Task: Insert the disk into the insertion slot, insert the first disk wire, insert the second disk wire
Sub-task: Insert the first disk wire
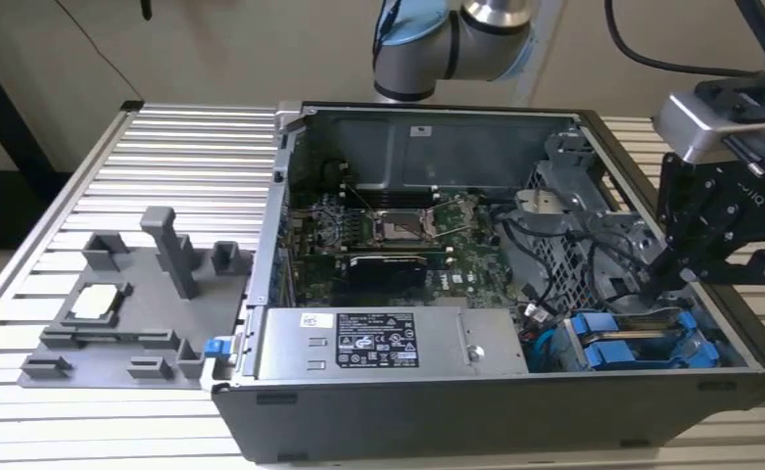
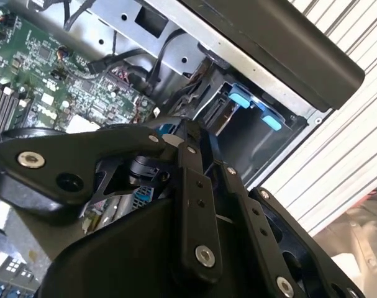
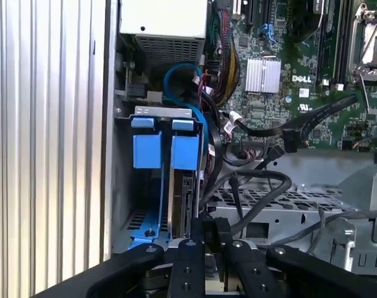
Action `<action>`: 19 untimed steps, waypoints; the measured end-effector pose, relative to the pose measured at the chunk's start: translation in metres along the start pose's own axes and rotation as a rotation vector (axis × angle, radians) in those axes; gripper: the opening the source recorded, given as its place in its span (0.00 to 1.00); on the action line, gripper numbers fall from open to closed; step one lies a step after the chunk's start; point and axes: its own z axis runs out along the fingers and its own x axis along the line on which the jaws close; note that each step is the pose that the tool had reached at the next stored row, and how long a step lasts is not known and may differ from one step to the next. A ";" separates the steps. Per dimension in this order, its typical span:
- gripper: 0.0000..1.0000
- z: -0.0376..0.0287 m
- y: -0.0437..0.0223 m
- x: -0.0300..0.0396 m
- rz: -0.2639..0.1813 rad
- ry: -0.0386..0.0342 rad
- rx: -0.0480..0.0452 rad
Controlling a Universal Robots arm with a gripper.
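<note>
The disk (image 3: 187,200), silver in its blue carrier (image 3: 185,148), stands inside the insertion slot (image 3: 164,112) of the grey drive cage, beside a second blue carrier (image 3: 146,149). In the exterior view the two blue fronts (image 1: 617,345) sit at the case's near right corner. My gripper (image 3: 210,241) reaches into the case at the disk's rear end, fingers drawn close together. In the second wrist view a small blue patch (image 2: 166,128) shows beyond the tips of the gripper (image 2: 171,134). A blue wire (image 3: 176,73) loops from the board toward the cage. The exterior view shows the gripper (image 1: 646,294) low over the cage.
The silver labelled power-supply box (image 1: 382,343) lies along the case's front, the motherboard (image 1: 396,230) behind it. Black cable bundles (image 3: 256,180) cross beside the cage. A grey fixture plate (image 1: 120,304) rests on the slatted table at the exterior view's left.
</note>
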 end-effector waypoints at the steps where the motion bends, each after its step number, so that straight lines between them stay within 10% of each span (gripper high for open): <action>1: 0.19 0.0005 0.0000 0.0007 0.000 -0.0016 0.0044; 4: 0.19 0.0016 0.0005 0.0028 -0.001 -0.0029 0.0216; 19: 0.19 0.0081 0.0009 0.0066 -0.001 -0.0024 0.0225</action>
